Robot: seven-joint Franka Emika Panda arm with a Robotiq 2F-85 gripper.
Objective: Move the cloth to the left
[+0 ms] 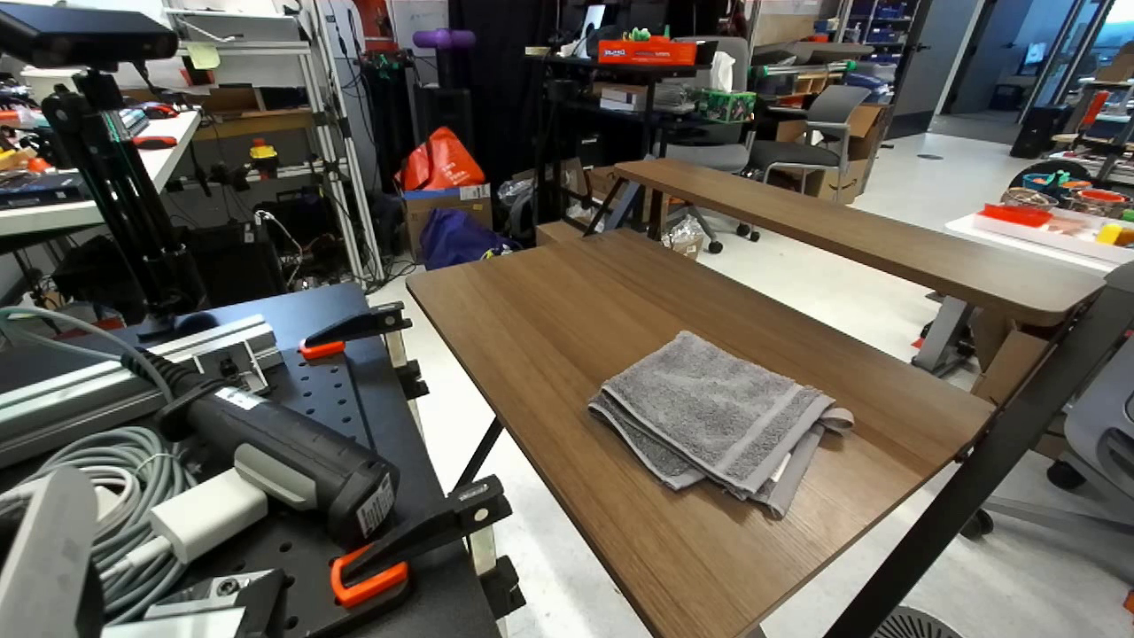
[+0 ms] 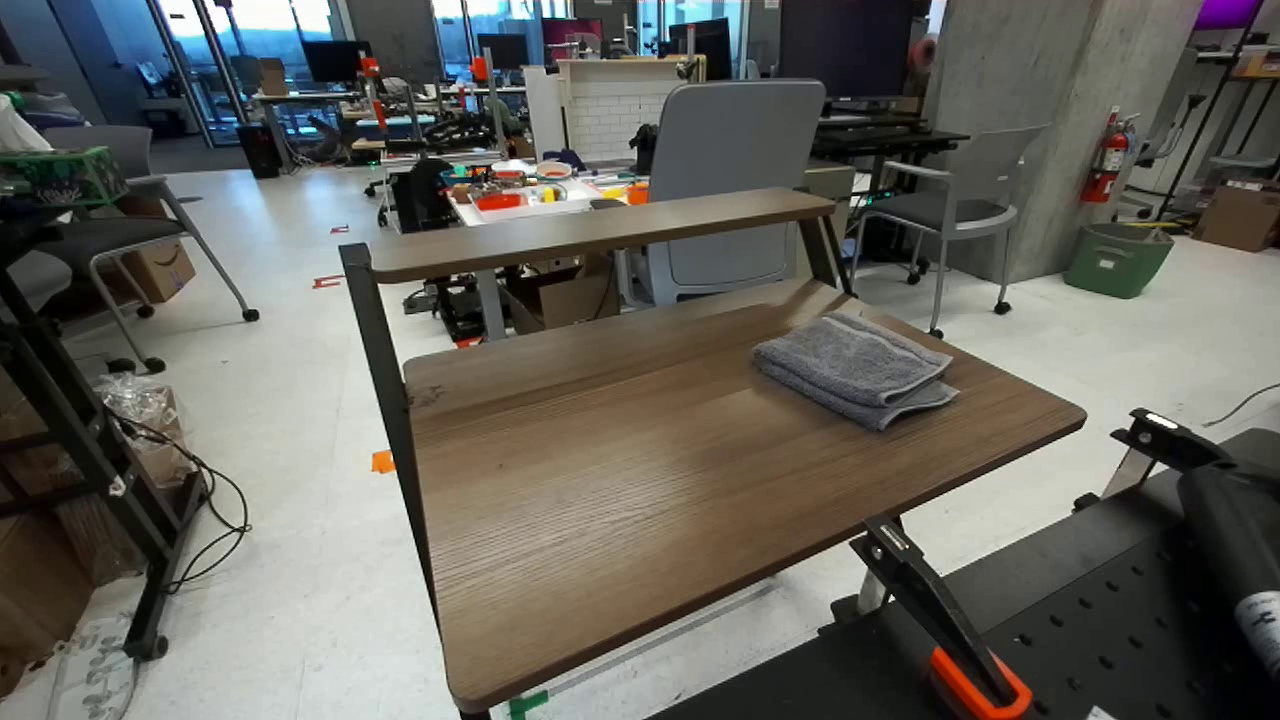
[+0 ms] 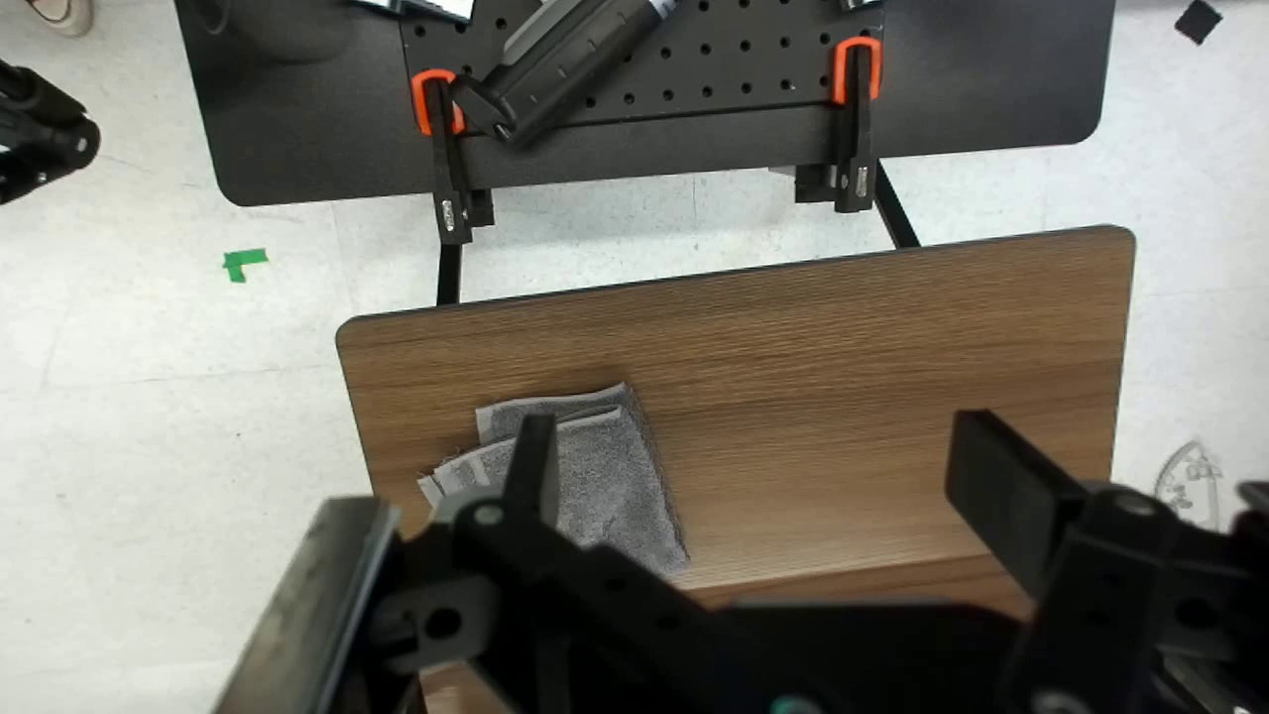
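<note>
The claw (image 3: 758,446) gaped; the terry towel (image 3: 615,486) lay on the desk (image 3: 843,397) below, partly behind one finger (image 3: 533,466), orange-and-black clamps (image 3: 451,188) beyond.

Wrist view: your gripper (image 3: 755,461) black; blocky flat-faced pads (image 3: 1003,496), round grey screw heads (image 3: 489,515), silvery side bar (image 3: 309,605), small teal spot (image 3: 795,705) below.
</note>
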